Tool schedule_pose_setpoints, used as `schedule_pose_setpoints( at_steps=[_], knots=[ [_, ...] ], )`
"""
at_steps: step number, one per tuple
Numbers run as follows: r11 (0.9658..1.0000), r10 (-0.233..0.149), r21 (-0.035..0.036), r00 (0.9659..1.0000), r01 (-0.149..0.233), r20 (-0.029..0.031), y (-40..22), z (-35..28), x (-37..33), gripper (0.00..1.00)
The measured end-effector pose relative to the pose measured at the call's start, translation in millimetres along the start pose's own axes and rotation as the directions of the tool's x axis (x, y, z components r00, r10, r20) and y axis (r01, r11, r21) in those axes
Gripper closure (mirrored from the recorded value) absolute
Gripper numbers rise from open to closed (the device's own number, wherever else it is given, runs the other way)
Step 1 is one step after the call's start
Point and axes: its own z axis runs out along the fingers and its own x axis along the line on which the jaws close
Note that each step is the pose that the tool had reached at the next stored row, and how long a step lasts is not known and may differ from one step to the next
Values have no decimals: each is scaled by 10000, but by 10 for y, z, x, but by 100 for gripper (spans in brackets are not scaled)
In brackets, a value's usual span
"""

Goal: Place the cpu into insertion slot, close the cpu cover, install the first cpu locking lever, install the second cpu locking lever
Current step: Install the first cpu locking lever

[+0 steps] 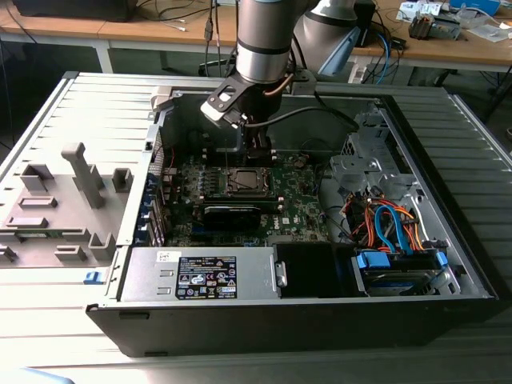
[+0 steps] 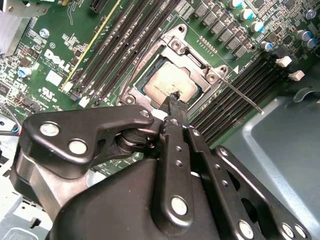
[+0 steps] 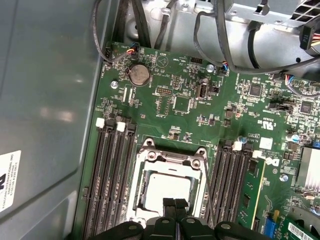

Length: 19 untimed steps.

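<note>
The cpu (image 2: 169, 84) (image 3: 165, 187) lies flat in the insertion slot (image 1: 243, 182), its silvery top showing through the window of the cpu cover (image 2: 192, 50) (image 3: 172, 159). The cover lies down flat over the slot. A thin locking lever (image 2: 245, 98) juts out past the socket corner over the black memory slots. Another thin lever (image 2: 142, 57) runs along the opposite side. My gripper (image 2: 175, 98) (image 3: 174, 202) (image 1: 250, 154) hovers just above the cpu's edge. Its black fingertips are shut together with nothing between them.
The green motherboard (image 3: 190, 95) sits inside an open computer case (image 1: 448, 264). Long black memory slots (image 3: 112, 170) flank the socket on both sides. Cable bundles (image 1: 392, 224) and a drive lie toward the exterior view's right. A grey fixture (image 1: 64, 200) stands outside the case.
</note>
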Motion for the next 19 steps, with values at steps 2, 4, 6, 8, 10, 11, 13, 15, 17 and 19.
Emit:
schedule_pose_setpoints(
  at_steps=[2,4,6,8,10,11,13,15,17,19],
  knots=[
    [10000,-44,-2,10000,44,2,0,0,0,89],
    [9999,-107,-5,9999,107,4,0,0,0,89],
    [9999,-171,-8,9999,171,7,0,0,0,89],
    [9998,-218,-10,9998,218,9,0,0,0,89],
    [9996,-286,-13,9996,286,12,0,0,0,89],
    [9995,-318,-15,9995,318,14,0,0,0,89],
    [9992,-395,-18,9992,395,17,0,0,0,89],
    [9991,-426,-20,9991,426,18,0,0,0,89],
    [9989,-469,-21,9989,469,20,0,0,0,89],
    [9987,-515,-24,9987,515,23,0,0,0,89]
  ],
)
